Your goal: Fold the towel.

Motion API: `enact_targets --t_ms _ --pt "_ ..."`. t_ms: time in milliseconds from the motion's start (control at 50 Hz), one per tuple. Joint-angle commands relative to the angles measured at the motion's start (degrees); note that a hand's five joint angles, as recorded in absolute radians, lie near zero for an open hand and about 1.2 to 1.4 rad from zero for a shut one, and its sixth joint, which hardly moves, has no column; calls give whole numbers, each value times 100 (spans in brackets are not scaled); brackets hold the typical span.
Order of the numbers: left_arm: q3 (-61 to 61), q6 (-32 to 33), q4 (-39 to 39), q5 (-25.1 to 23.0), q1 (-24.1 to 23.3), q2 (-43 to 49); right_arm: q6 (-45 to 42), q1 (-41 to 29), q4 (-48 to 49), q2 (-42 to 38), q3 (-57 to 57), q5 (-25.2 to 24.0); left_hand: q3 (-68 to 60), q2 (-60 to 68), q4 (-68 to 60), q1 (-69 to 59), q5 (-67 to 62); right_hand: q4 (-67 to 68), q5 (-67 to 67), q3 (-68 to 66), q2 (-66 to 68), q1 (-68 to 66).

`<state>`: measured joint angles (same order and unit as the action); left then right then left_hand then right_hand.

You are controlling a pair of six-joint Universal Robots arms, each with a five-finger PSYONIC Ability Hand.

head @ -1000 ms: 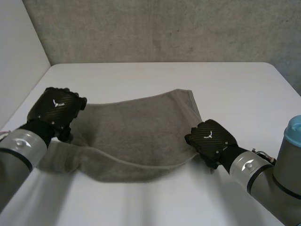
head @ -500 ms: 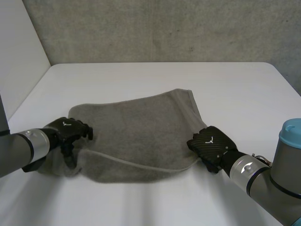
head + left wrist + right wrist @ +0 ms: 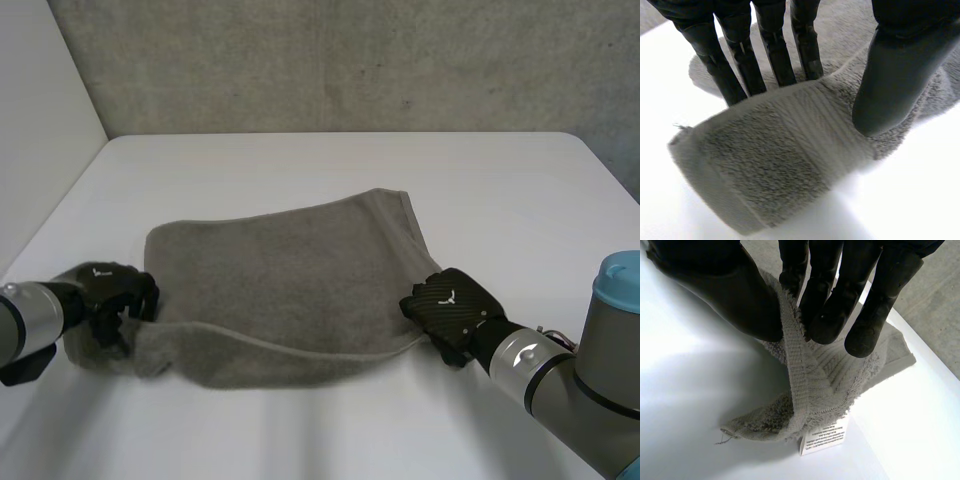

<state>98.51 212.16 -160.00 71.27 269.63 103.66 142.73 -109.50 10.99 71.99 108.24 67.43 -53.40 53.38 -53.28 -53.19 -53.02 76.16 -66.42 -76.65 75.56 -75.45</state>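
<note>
Pinching the towel [image 3: 290, 270] at near corners between thumb and fingers [image 3: 825, 315]: left hand [image 3: 105, 300], right hand [image 3: 450, 310].

Pinches a raised ridge of the grey towel [image 3: 812, 385] with the right hand [image 3: 735, 290], thumb on one side and fingers [image 3: 832, 300] pressed against the other. Leaves the rest of that corner sagging below the fingertips onto the white table [image 3: 690, 405], hem bunched and folded over. Bares a white printed label [image 3: 824, 436] poking out from under the cloth, beyond the fingertips.
</note>
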Motion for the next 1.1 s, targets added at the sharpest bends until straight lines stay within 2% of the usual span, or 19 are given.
enact_targets --t_ms 20,40,80,100,120,260,280,300,320,340,360,600,820,840,860,900,1020,1100 --pt "169 18 -40 9 -60 -13 -9 34 -9 -36 -22 59 -571 573 -583 -591 391 384 -358 -335 444 -455" --pt "169 18 -40 9 -60 -13 -9 34 -9 -36 -22 59 -577 579 -589 -597 385 384 -358 -335 444 -455" --pt "134 9 -49 9 -69 -13 -9 122 -26 -36 -22 59 -1799 1800 -1811 -1819 -837 384 -358 -335 444 -455" --pt "134 9 -49 9 -69 -13 -9 122 -26 -36 -22 59 -1805 1807 -1817 -1825 -843 384 -358 -335 444 -455" --pt "107 0 -49 1 -69 -30 0 165 -44 -27 -30 68 -2652 2654 -2664 -2672 -1690 384 -358 -335 444 -455" --pt "54 -17 -242 -26 -157 -189 106 210 -88 -27 -66 121 -2660 2662 -2672 -2681 -1698 384 -358 -335 444 -455" --pt "63 -26 -399 -17 -191 -232 149 227 -88 -27 -66 138 -2660 2662 -2672 -2681 -1698 -226 253 276 -166 155" --pt "107 -52 -548 -8 -218 -267 211 262 -97 -27 -66 173 -2660 2662 -2672 -2681 -1698 -1481 1508 1531 -1421 1410" --pt "107 -52 -550 -8 -218 -268 211 263 -97 -27 -66 174 -2660 2662 -2672 -2681 -1698 -1494 1520 1543 -1434 1423" --pt "133 -105 -680 1 -227 -311 307 271 -105 -27 -74 243 -2660 2662 -2672 -2681 -1698 -2460 2486 2509 -2399 2389" --pt "134 -105 -682 1 -227 -312 412 280 -105 -36 -92 340 -2660 2662 -2672 -2681 -1698 -2753 2779 2802 -2692 2682" --pt "151 -676 -1182 9 -192 -461 519 385 -105 -133 -206 824 -2660 2662 -2672 -2681 -1698 -3294 3320 3343 -3233 3223" --pt "257 -685 -1218 1 -192 -452 519 588 -53 -142 -233 912 -2660 2662 -2672 -2681 -1698 -2941 2967 2990 -2880 2870" --pt "257 -685 -1218 1 -183 -452 545 649 -53 -133 -233 921 -2660 2662 -2672 -2681 -1698 -2241 2268 2291 -2181 2170" --pt "257 -685 -1218 1 -183 -452 545 649 -53 -133 -233 921 -2660 2662 -2672 -2681 -1698 -2234 2260 2284 -2174 2163" --pt "257 -694 -1218 1 -209 -470 606 711 -35 -133 -250 912 -2660 2662 -2672 -2681 -1698 369 -343 -320 430 -440" --pt "221 -826 -1227 -8 -218 -734 809 711 -44 -106 -321 850 -2660 2662 -2672 -2681 -1698 384 -358 -335 444 -455" --pt "3 -1421 -1332 -8 -218 -1241 1037 720 -184 304 -574 894 -2660 2662 -2672 -2681 -1698 384 -358 -335 444 -455"
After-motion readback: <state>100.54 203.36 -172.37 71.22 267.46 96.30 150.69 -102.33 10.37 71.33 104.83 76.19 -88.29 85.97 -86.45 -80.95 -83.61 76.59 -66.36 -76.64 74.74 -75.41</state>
